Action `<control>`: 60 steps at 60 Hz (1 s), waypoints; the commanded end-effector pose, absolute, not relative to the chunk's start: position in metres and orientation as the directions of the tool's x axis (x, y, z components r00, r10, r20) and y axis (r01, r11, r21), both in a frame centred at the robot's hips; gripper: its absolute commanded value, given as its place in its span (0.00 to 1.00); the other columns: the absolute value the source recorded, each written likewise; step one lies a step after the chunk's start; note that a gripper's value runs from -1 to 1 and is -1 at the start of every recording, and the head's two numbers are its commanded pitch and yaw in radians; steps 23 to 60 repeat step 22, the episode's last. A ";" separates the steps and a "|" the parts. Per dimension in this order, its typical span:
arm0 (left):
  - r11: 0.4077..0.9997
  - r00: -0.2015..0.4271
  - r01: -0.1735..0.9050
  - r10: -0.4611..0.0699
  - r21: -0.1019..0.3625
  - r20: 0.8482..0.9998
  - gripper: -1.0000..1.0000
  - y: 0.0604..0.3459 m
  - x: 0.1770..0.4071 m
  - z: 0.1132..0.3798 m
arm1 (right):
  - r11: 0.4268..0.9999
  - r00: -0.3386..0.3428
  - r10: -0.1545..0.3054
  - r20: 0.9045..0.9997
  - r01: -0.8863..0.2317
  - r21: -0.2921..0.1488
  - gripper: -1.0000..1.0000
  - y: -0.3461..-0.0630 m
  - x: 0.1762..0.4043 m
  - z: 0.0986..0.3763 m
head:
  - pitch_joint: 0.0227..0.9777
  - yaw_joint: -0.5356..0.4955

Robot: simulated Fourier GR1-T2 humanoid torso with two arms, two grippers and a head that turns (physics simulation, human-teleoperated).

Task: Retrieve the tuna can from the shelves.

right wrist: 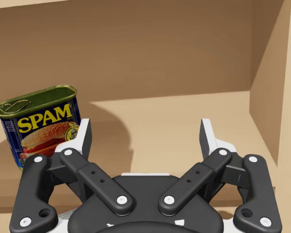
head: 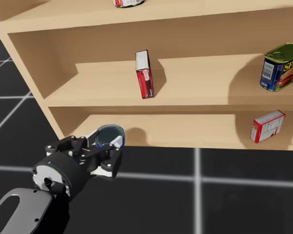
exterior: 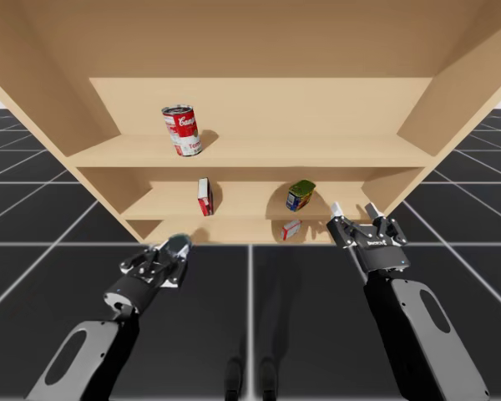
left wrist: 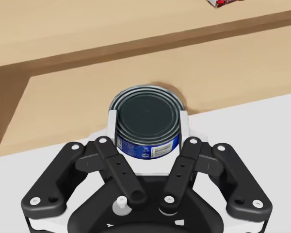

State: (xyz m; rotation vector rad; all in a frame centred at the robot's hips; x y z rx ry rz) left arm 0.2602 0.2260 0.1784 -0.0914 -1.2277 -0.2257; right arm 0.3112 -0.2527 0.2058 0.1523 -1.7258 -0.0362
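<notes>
- Left wrist view: tuna can (left wrist: 147, 116) sits upright at the bottom shelf (left wrist: 63, 111) edge, clamped on both sides by my left gripper (left wrist: 148, 122).
- Right gripper (right wrist: 144, 133) spread wide, empty, well apart from it.

The tuna can (left wrist: 148, 127) is short and round, with a dark flat top and a blue label, and it sits pinched between the two fingers of my left gripper (left wrist: 148, 119) — right at the front edge of the bottom shelf (left wrist: 242, 73).
</notes>
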 end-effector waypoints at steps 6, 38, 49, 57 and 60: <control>0.914 0.274 0.398 -0.198 0.076 0.941 1.00 0.231 0.209 0.196 | 0.990 -0.151 -0.122 0.981 -0.086 0.110 0.00 -0.253 0.312 0.205 | 0.74 0.73; 0.904 0.262 0.419 -0.208 0.083 0.942 1.00 0.231 0.191 0.199 | 0.988 -0.148 -0.133 0.980 -0.098 0.119 0.00 -0.254 0.311 0.205 | 0.73 0.73; 0.904 0.262 0.419 -0.208 0.083 0.942 1.00 0.231 0.191 0.199 | 0.988 -0.148 -0.133 0.980 -0.098 0.119 0.00 -0.254 0.311 0.205 | 0.73 0.73; 0.904 0.262 0.419 -0.208 0.083 0.942 1.00 0.231 0.191 0.199 | 0.988 -0.148 -0.133 0.980 -0.098 0.119 0.00 -0.254 0.311 0.205 | 0.73 0.73; 0.904 0.262 0.419 -0.208 0.083 0.942 1.00 0.231 0.191 0.199 | 0.988 -0.148 -0.133 0.980 -0.098 0.119 0.00 -0.254 0.311 0.205 | 0.73 0.73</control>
